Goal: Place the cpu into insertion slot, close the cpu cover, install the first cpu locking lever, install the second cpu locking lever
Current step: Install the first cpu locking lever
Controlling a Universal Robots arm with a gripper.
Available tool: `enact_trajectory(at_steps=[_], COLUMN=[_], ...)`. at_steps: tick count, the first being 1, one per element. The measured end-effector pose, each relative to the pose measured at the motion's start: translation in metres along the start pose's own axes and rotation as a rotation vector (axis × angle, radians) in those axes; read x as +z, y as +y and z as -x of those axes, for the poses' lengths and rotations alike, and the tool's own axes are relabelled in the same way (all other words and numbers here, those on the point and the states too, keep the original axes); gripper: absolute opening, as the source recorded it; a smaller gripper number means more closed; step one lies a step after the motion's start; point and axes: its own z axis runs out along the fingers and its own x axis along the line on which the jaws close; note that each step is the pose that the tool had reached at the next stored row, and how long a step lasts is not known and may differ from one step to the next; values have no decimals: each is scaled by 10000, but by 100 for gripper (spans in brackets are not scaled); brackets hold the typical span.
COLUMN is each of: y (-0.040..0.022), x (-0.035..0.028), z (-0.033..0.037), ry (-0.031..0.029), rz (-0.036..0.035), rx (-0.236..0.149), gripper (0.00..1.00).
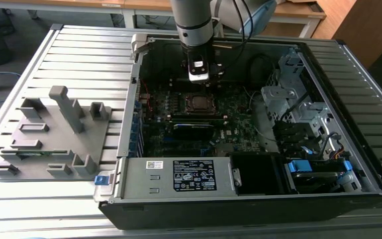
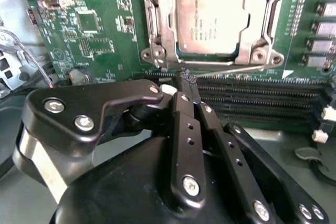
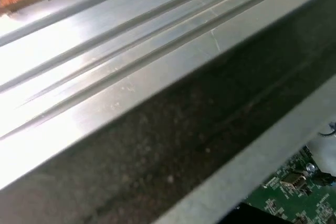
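In the second wrist view the cpu (image 2: pixel 211 18) lies flat in the insertion slot (image 2: pixel 155 55), its dull silver top showing through the cut-out of the cpu cover (image 2: pixel 261 19), which lies down over it. A thin wire locking lever (image 2: pixel 236 67) runs along the socket's edge nearest the gripper. My gripper (image 2: pixel 188 80) has its black fingers (image 2: pixel 181 114) pressed together, the tip touching that lever's end. In the exterior view the gripper (image 1: pixel 202 82) hangs inside the open computer case just behind the socket (image 1: pixel 200 103).
Long black memory slots (image 2: pixel 262 100) lie beside the socket. The power supply (image 1: pixel 177 177) and a drive cage (image 1: pixel 290 99) crowd the case. A grey fixture (image 1: pixel 51 134) stands on the table at the exterior view's left. The case wall (image 3: pixel 184 129) is close by.
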Motion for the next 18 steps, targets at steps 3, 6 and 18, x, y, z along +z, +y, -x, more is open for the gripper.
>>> enact_trajectory(at_steps=[3,6,18], y=[0,-9,1], x=[0,2,-159], z=[0,6,49], ry=[147,254,421], rz=[224,390,646], rx=[75,127,205], gripper=[11,11,11])
